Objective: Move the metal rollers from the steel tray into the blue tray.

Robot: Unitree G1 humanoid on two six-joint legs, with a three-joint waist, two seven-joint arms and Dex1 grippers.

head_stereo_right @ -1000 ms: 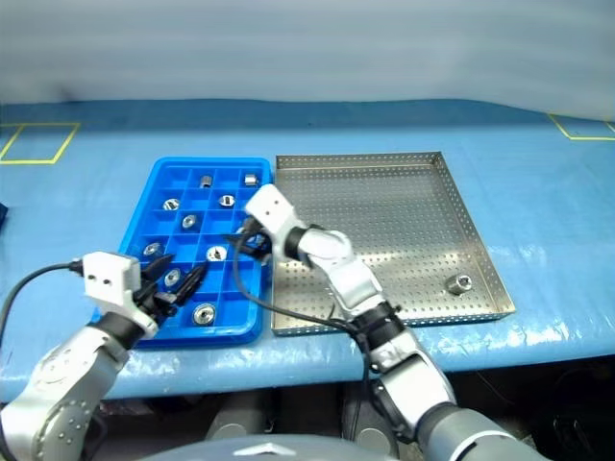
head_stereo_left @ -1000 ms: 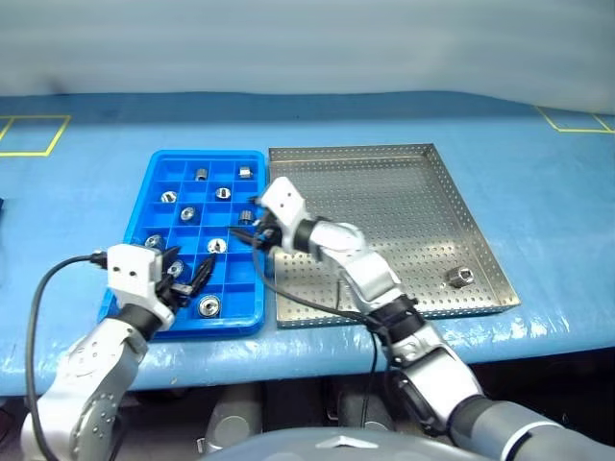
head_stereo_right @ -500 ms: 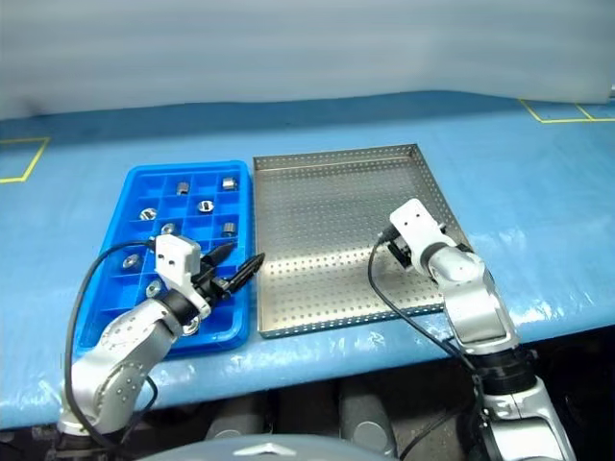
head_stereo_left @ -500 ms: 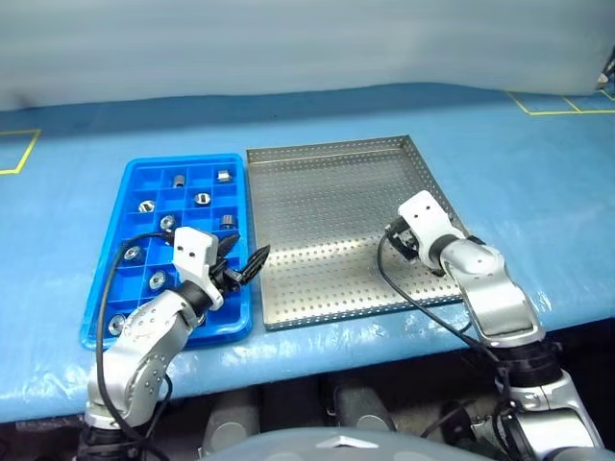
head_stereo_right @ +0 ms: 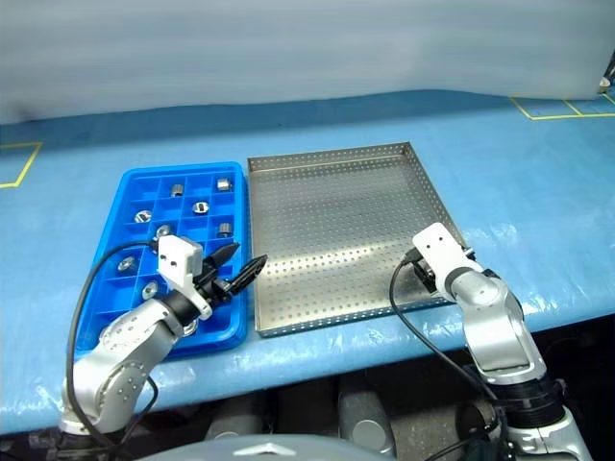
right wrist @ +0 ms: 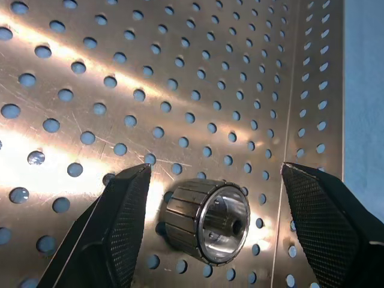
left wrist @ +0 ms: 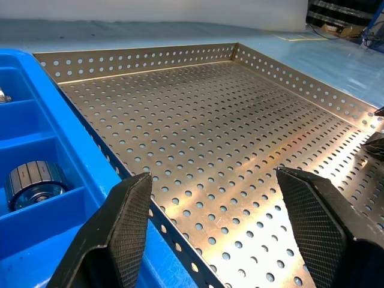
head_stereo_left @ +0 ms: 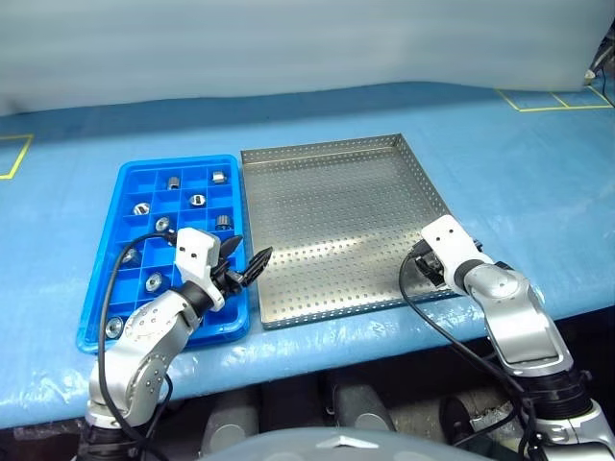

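Task nearly complete, judged from the layout: the rollers lie almost all in the blue tray, and one is left to move.

Steel tray (head_stereo_left: 336, 226): the large square perforated tray at centre. Its floor is bare apart from a single metal roller (right wrist: 207, 221), lying on its side near the tray's right wall at the near right corner, centre hole and ribbed flank visible in the right wrist view.

Blue tray (head_stereo_left: 106, 298): the narrower gridded plastic tray, just beside the steel tray on the robot's left, rims nearly touching. About nine delivered rollers (head_stereo_left: 197, 200) sit singly in separate compartments, spread from the far rows to the near left corner; most cells are unfilled. Part of the near rows is hidden by the left arm.

Right gripper (right wrist: 213, 198): poised over the last roller, fingers spread wide with the roller between them, grasping nothing.

Left gripper (head_stereo_left: 245, 264): over the seam between the two trays, fingers parted and empty, pointing toward the steel tray.

Remaining, as judged: close on the last roller and carry it to a free compartment.
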